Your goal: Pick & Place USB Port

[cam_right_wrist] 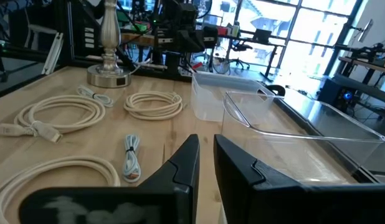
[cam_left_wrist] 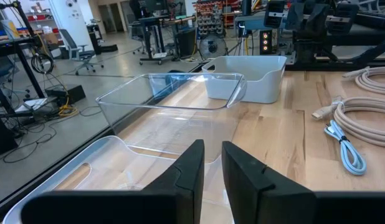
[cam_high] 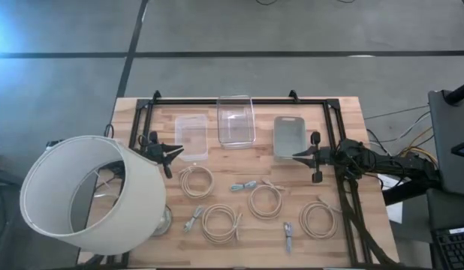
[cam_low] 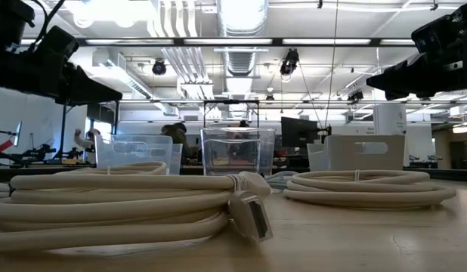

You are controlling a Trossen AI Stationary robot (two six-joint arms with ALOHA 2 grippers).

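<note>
In the high view three bins are standing in a row in the upper middle of the frame: a white bin [cam_high: 191, 136] on the left, a clear bin [cam_high: 236, 120] in the centre and a grey bin [cam_high: 289, 136] on the right. Below them, in the lower middle, cream cable coils [cam_high: 196, 181] are lying on the table [cam_high: 344, 120], and a small light blue cable [cam_high: 243, 185] is lying between the coils, apart from all bins. A short cable [cam_high: 287, 237] is lying at the bottom, between two coils.

The left gripper [cam_high: 172, 153] is hovering at the left edge of the white bin, with its fingers [cam_left_wrist: 191, 168] nearly closed and holding nothing. The right gripper [cam_high: 299, 156] is hovering at the lower right of the grey bin, its fingers [cam_right_wrist: 184, 163] also nearly together and empty.

A big lamp [cam_high: 89, 195] is covering the lower left corner of the frame
</note>
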